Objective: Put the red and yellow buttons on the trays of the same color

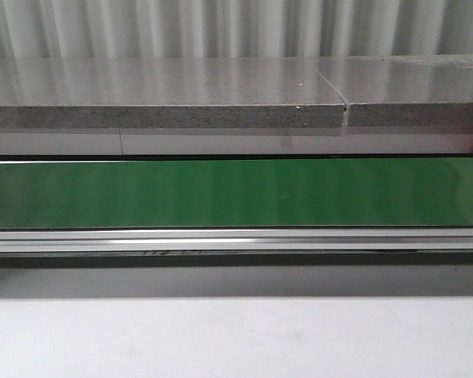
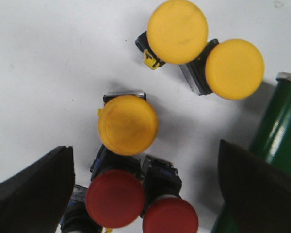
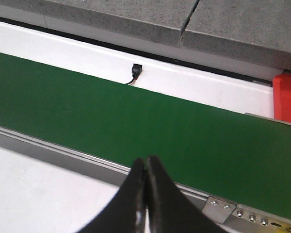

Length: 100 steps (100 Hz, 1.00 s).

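Black fingers (image 2: 34,194) of my left gripper (image 2: 145,191) stand spread wide over two red buttons (image 2: 115,198), with a yellow button (image 2: 128,124) just beyond and two more yellow ones (image 2: 177,31) farther off. My right gripper (image 3: 145,194) is pinched closed, holding nothing, before the green belt (image 3: 150,131); a red tray shows at the right edge.
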Each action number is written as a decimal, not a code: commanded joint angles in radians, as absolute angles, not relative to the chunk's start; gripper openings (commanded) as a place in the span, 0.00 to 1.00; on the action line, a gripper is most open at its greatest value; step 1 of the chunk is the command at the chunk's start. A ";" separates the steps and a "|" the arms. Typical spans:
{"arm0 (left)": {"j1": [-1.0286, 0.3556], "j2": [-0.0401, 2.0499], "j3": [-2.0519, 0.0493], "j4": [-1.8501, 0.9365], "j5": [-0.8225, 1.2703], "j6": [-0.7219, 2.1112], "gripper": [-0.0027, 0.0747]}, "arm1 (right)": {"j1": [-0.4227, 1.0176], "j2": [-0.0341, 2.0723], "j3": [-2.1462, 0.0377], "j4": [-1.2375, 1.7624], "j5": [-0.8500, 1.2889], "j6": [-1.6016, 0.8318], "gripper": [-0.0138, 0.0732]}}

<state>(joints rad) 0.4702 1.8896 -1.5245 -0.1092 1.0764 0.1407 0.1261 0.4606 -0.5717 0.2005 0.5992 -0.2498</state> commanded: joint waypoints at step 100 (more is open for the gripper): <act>0.474 1.934 -1.640 -0.115 1.076 0.171 0.41 | 0.125 0.462 -0.597 0.206 0.531 -0.256 0.09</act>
<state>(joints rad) 0.4702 2.0281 -1.6118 -0.1031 1.0863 0.1648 0.1261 0.4606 -0.5717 0.2005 0.5992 -0.2498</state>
